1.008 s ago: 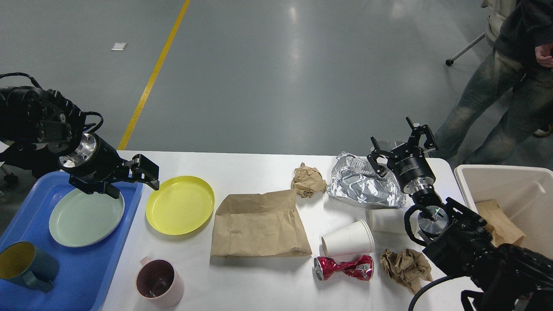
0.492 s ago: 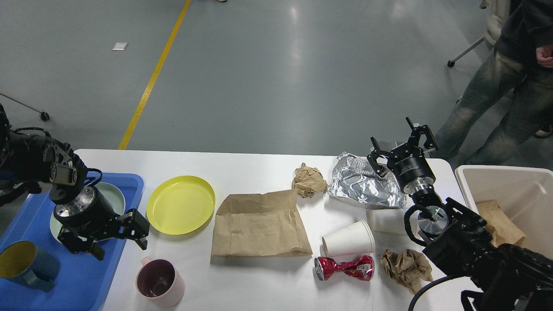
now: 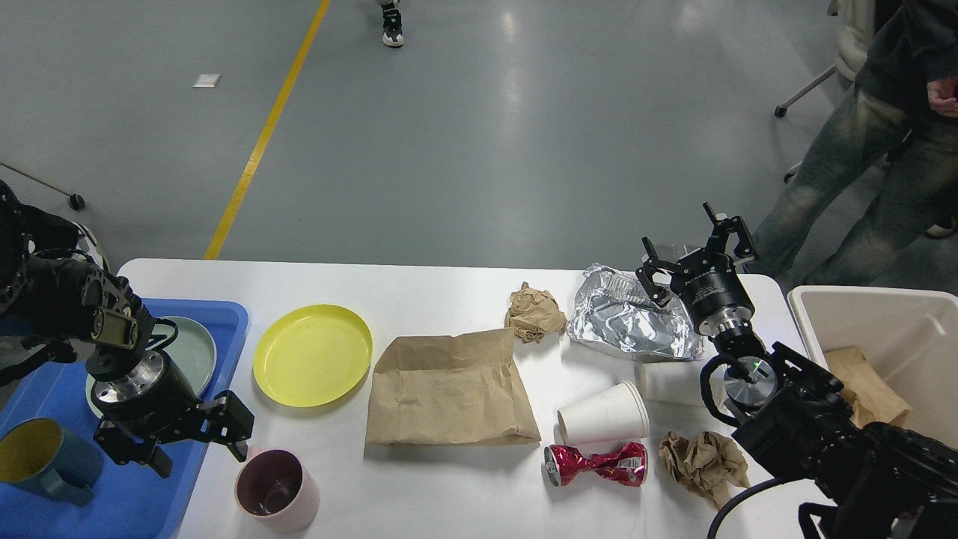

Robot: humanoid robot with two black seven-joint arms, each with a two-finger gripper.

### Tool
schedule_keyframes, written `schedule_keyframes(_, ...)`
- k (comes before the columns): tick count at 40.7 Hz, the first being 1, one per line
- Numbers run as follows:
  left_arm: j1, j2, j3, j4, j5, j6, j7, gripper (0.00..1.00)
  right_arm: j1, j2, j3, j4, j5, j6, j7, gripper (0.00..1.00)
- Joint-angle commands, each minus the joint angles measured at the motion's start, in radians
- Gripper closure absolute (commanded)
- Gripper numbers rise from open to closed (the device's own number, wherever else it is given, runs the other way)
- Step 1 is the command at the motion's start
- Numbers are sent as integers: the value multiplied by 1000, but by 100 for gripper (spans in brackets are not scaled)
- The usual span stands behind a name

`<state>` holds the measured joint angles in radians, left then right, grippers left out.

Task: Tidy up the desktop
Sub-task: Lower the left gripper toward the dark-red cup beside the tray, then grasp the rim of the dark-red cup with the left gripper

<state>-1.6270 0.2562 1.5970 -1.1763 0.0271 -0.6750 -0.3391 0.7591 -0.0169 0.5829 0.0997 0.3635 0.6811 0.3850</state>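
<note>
Head view takes in the desktop [image 3: 464, 494], a smooth white slab with rounded corners that spans nearly the whole width, its far edge against grey floor. Over its left end lies a blue plastic tray [image 3: 45, 389] holding a pale green plate [image 3: 191, 344] and a dark teal mug [image 3: 41, 460] with a yellow inside. Off the right end stands a beige rectangular bin [image 3: 898, 322] with brown paper in it. Mid-desk, a flat creased brown paper bag [image 3: 449, 389] lies beside a round glossy yellow plate [image 3: 313, 355]. Toward the far right corner sits a crinkled sheet of silver foil [image 3: 629, 322], with a small brown paper ball [image 3: 534, 313] just left of it. Along the near edge are a pink mug [image 3: 277, 490], a white paper cup [image 3: 602, 412] on its side, a second white cup [image 3: 670, 383] partly hidden, a crushed red can [image 3: 595, 463] and another crumpled brown wad [image 3: 703, 463].

The left gripper [image 3: 198, 442] hangs over the tray's right rim just beside the pink mug, fingers spread and empty. The right gripper [image 3: 696, 254] stands above the foil, fingers splayed wide, holding nothing.
</note>
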Motion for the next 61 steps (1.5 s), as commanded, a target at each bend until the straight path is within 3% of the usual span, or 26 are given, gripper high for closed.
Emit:
schedule_keyframes(1, -7, 0, -3, -19, 1, -3, -1, 4, 0, 0, 0, 0, 0, 0, 0, 0)
schedule_keyframes(19, 10, -20, -57, -57, 1, 38, 2, 5, 0, 0, 0, 0, 0, 0, 0, 0)
schedule_keyframes(30, 33, -28, -80, -82, 1, 67, 28, 5, 0, 0, 0, 0, 0, 0, 0, 0)
schedule_keyframes(43, 76, -32, -80, -85, 2, 186, 37, 5, 0, 0, 0, 0, 0, 0, 0, 0)
schedule_keyframes(58, 127, -46, -89, -85, 2, 265, 43, 7, 0, 0, 0, 0, 0, 0, 0, 0)
schedule_keyframes(61, 136, -46, -88, -85, 2, 290, 61, 10, 0, 0, 0, 0, 0, 0, 0, 0)
